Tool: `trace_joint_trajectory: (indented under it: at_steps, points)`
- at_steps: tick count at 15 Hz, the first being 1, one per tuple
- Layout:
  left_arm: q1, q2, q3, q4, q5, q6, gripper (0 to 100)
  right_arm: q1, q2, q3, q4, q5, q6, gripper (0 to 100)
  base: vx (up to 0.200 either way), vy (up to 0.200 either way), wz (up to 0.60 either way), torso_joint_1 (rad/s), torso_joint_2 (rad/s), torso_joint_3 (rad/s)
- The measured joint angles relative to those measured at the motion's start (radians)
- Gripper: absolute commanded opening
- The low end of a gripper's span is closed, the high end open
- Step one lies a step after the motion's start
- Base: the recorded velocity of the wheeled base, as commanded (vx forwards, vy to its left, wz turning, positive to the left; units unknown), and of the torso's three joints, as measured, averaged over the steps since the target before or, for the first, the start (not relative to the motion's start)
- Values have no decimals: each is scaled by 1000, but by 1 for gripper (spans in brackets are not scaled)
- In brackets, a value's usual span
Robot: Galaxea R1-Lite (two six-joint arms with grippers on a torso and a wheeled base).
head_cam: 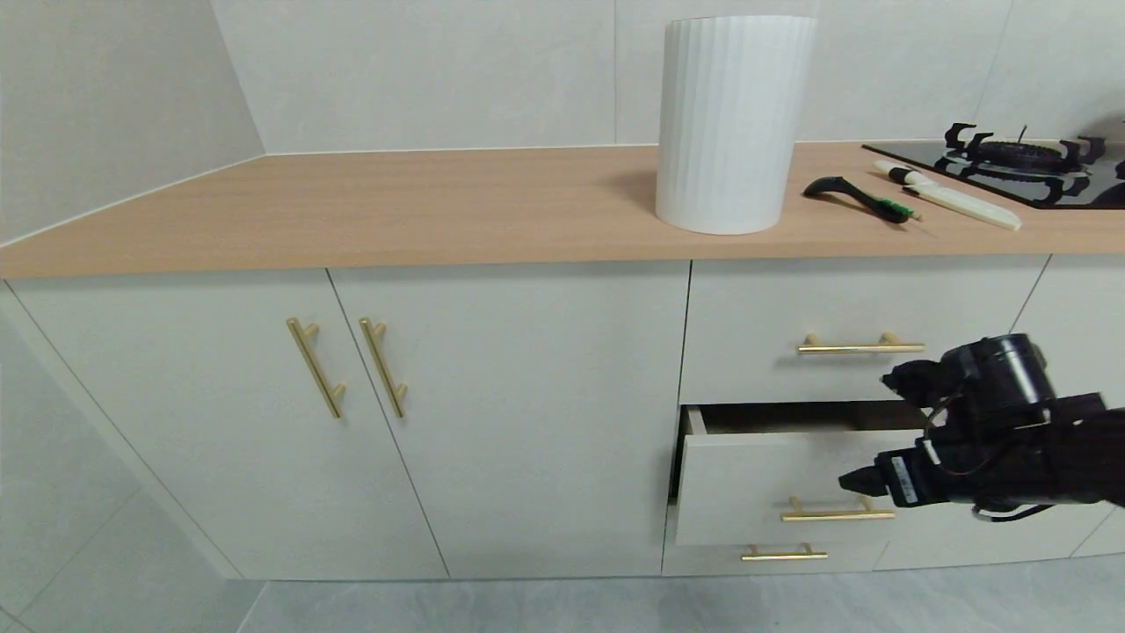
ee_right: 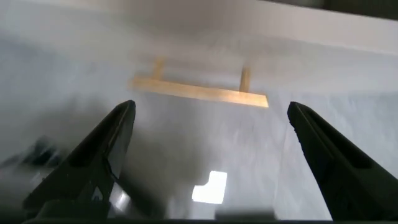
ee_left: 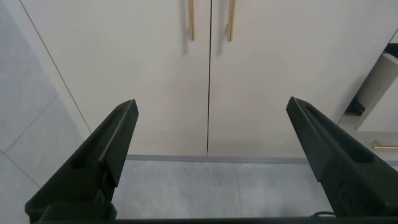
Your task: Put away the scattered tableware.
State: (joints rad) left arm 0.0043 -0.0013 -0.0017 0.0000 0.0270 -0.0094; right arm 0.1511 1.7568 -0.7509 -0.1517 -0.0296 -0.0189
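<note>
The black spoon (head_cam: 857,199) and the white knife (head_cam: 954,200) are lying on the wooden countertop (head_cam: 439,211), up above the drawer (head_cam: 756,475) and a bit toward its stove side. They are lying side by side, near each other but not touching. Each one is pointing its long way on a slant across the counter, from the wall side toward the front edge by the gas stove (head_cam: 1019,158). The drawer is standing partly open below them, with a dark gap showing over its front.

My right gripper (head_cam: 857,481) is hanging low, right in front of that drawer, just beside its gold handle (head_cam: 837,513). Its fingers are spread wide apart and are holding nothing, and from the wrist the handle is showing between them. My left gripper (ee_left: 211,102) is also spread wide and holding nothing. It is facing the two cupboard doors (ee_left: 261,74), well away from the drawer on its other side.

So the spoon and knife are sitting up and back from my right gripper, and I think my right arm is much the nearer one. I am guessing the next move is a lift from the drawer up to the counter. Then the fingers need turning so they close across a thin handle, not along it.
</note>
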Motion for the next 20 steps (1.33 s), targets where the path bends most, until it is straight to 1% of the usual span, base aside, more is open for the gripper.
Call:
trace_joint_trajectory:
  at_steps: [1, 2, 3, 5, 9, 11, 13, 20]
  points:
    - [0, 0, 0, 0, 0, 0, 100, 2, -90, -40, 131, 15, 2, 100, 0, 0, 0, 0, 0, 0]
    - [0, 0, 0, 0, 0, 0, 100, 4, -160, -74, 195, 22, 3, 100, 0, 0, 0, 0, 0, 0]
    - [0, 0, 0, 0, 0, 0, 100, 4, -199, -91, 196, 25, 5, 100, 0, 0, 0, 0, 0, 0]
    - [0, 0, 0, 0, 0, 0, 100, 4, -203, -103, 125, 25, 19, 100, 0, 0, 0, 0, 0, 0]
    - [0, 0, 0, 0, 0, 0, 100, 5, -50, -100, -66, 13, 83, 100, 0, 0, 0, 0, 0, 0]
    - [0, 0, 0, 0, 0, 0, 100, 5, 21, -98, -146, -17, 130, 100, 0, 0, 0, 0, 0, 0]
    - [0, 0, 0, 0, 0, 0, 100, 9, 80, -97, -208, -49, 147, 100, 0, 0, 0, 0, 0, 0]
    - [-1, 0, 0, 0, 0, 0, 100, 29, 216, -98, -331, -113, 154, 100, 0, 0, 0, 0, 0, 0]
